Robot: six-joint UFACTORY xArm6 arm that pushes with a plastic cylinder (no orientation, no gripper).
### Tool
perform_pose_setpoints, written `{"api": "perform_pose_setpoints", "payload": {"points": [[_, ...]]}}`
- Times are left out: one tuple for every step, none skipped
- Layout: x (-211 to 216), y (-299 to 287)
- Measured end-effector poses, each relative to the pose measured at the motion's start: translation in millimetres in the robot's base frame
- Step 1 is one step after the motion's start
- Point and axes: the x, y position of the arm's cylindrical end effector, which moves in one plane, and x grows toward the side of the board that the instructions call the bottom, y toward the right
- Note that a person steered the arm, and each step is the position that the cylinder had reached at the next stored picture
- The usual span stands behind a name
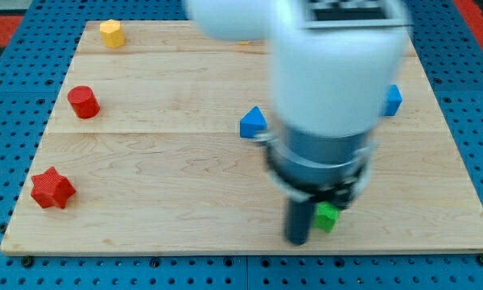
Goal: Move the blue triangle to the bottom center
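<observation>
Tool state cannot be told, being a plain rod; its tip [297, 240] is seen near the surface's [169, 201] bottom edge, just beside a green block [328, 217]. The blue triangle [253, 122] sits mid-surface, untouched, so the push is judged not yet done. Open room is left below it.

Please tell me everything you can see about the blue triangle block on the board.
The blue triangle is a small solid block of plain bright blue, with a matte look like painted wood or plastic. It lies flat on the wooden board, a little above the middle of the view, with one corner pointing to the view's top. Its right edge sits right next to the arm's body, which may hide a small part. My tip is lower, to the view's right, not touching it.
</observation>
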Motion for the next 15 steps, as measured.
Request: {"api": "perform_pose_setpoints", "payload": {"points": [[-36,45],[-10,19],[-52,5],[-104,24],[-90,87],[-66,92],[-127,90],[-211,14],[-191,-50],[-162,-73],[-124,-66],[-115,-71],[-175,-69],[-144,-112],[-97,-90]]}}
